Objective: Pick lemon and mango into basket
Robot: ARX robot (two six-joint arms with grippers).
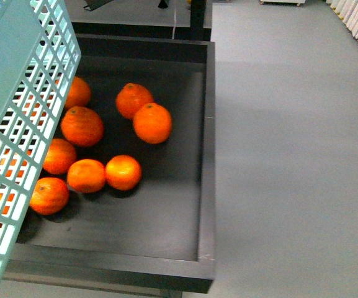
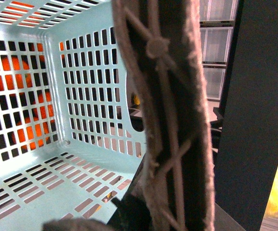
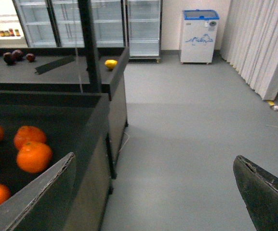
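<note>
Right jaws wide apart, empty, open floor (image 3: 191,134) beside bin rim (image 3: 99,113), left jaws unclear behind basket (image 2: 88,86) handle (image 2: 172,120)

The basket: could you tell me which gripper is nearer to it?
Left. The left gripper is close against the basket; the right gripper is open over the floor beside the oranges.

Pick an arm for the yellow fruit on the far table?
Right: its end effector is open and empty, yellow fruit in its view. Left wrist is up against the basket.
</note>
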